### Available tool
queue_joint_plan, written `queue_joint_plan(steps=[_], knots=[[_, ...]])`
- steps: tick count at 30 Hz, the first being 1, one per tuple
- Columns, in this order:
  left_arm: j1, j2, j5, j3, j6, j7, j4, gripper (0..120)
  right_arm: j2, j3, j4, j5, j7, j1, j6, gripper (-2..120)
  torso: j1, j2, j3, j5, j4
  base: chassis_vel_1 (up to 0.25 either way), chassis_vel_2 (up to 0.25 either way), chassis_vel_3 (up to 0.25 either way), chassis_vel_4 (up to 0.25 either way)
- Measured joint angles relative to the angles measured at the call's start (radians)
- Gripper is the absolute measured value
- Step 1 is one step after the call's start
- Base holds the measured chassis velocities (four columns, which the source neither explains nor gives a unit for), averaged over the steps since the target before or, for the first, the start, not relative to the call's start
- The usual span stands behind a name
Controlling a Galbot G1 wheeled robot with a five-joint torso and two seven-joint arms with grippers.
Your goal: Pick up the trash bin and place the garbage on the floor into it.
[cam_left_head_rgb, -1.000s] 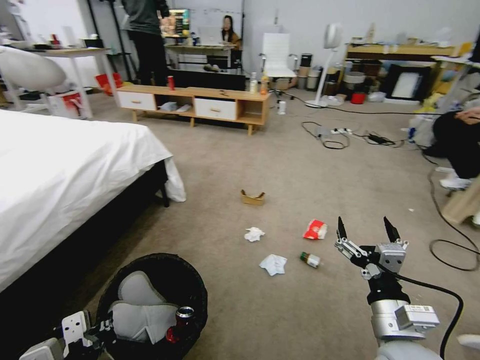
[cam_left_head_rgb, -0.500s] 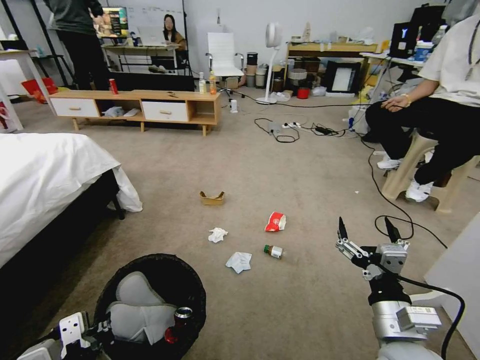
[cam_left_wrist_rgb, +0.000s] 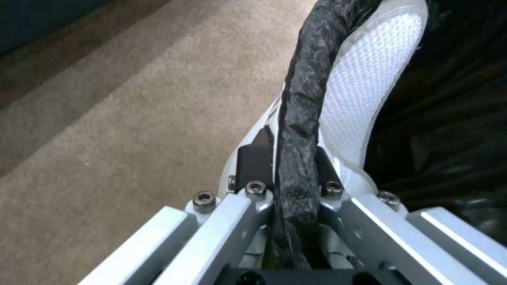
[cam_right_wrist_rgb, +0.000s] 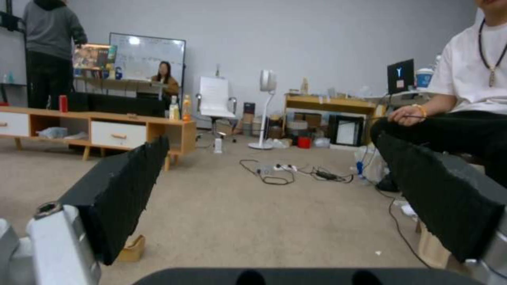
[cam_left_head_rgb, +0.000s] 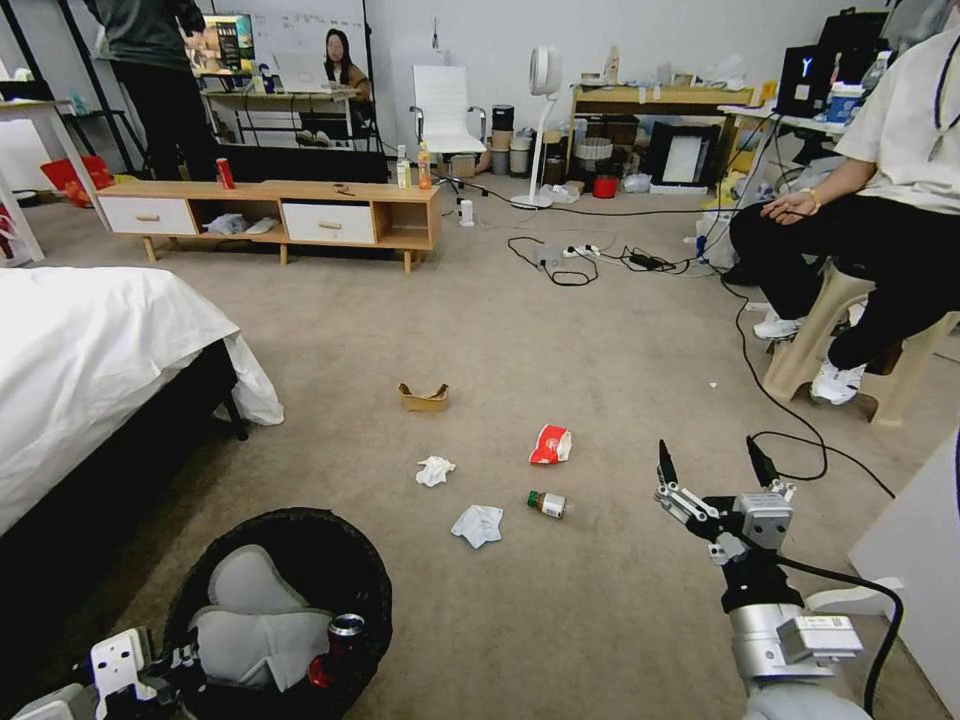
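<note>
Since half a second ago the right hand (cam_left_head_rgb: 712, 462) sits slightly lower and nearer the middle of the head view, and the bin (cam_left_head_rgb: 278, 610) has slid a little toward 9 o'clock; the room itself holds its place, so the base looks stopped.

Left hand (cam_left_wrist_rgb: 288, 158): pinching the bin's bag-wrapped rim, one finger (cam_left_wrist_rgb: 253, 162) outside and the other inside, as the left wrist view shows. Bin is lifted and held at 7 o'clock in the head view. Inside it: pale cloth (cam_left_head_rgb: 255, 620) and a red can (cam_left_head_rgb: 335, 645).

Right hand: fingers spread, holding nothing, raised at 5 o'clock above the floor (cam_left_head_rgb: 560, 340).

Left on the floor, in a loose group near centre:
- tray (cam_left_head_rgb: 424, 397), farthest out, at 12 o'clock of the group
- cup (cam_left_head_rgb: 551, 444)
- bottle (cam_left_head_rgb: 547, 503), the piece nearest the right hand
- two tissues (cam_left_head_rgb: 435, 469), (cam_left_head_rgb: 478, 524)

Judgement: pick-up of the bin is done and two items are in; five pieces remain, so the task is under half complete.
</note>
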Motion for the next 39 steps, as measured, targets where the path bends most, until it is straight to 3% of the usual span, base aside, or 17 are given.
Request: queue_joint_plan(steps=[24, 39], knots=[[0.008, -0.002, -0.005, -0.011, 0.0, 0.0, -0.003, 3, -0.002, -0.016, -0.017, -0.002, 0.002, 0.013, 0.01, 100, 0.0, 0.0, 0.0, 0.0001, 0.0002, -0.16, 0.162, 0.16, -0.156], [0.02, -0.003, -0.012, -0.008, -0.001, 0.0, -0.015, 3, -0.005, -0.021, -0.004, 0.001, 0.001, 0.004, 0.015, 100, 0.0, 0.0, 0.0, 0.0, 0.0, -0.012, 0.005, 0.01, -0.011]])
